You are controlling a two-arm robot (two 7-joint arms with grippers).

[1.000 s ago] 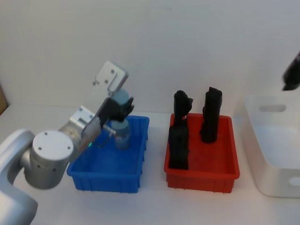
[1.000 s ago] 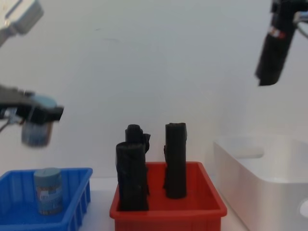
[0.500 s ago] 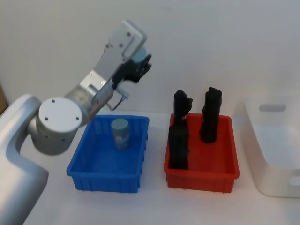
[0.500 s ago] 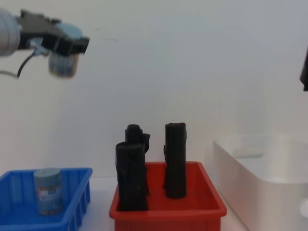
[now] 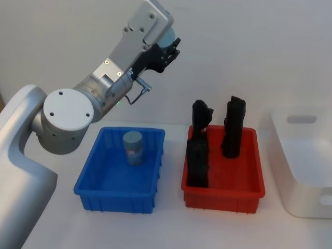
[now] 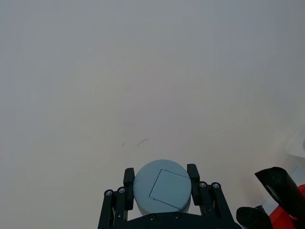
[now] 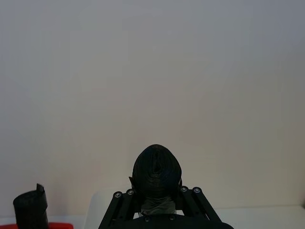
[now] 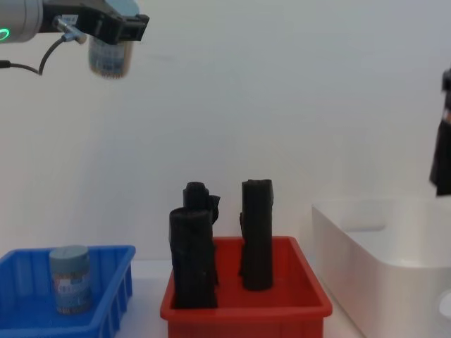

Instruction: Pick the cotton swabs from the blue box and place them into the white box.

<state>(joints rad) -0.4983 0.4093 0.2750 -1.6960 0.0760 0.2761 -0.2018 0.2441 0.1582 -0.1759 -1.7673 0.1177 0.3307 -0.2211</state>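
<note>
Jar of cotton swabs [image 8: 109,62] clenched in left gripper [image 6: 161,180], label unreadable, black roll [image 7: 156,164] clenched in right gripper [image 7: 156,185].

A plain white wall [image 5: 249,46] stands behind a white surface [image 5: 171,228]. The light is soft and even.

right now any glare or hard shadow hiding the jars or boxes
Head view: soft, even light; the jar in the blue box throws no hard shadow, the white box nearly blends into the table. Chest view: the held jar in the left jaws stands clear against the wall. Right wrist view: the black roll in the right jaws is a dark shape, no glare.
</note>
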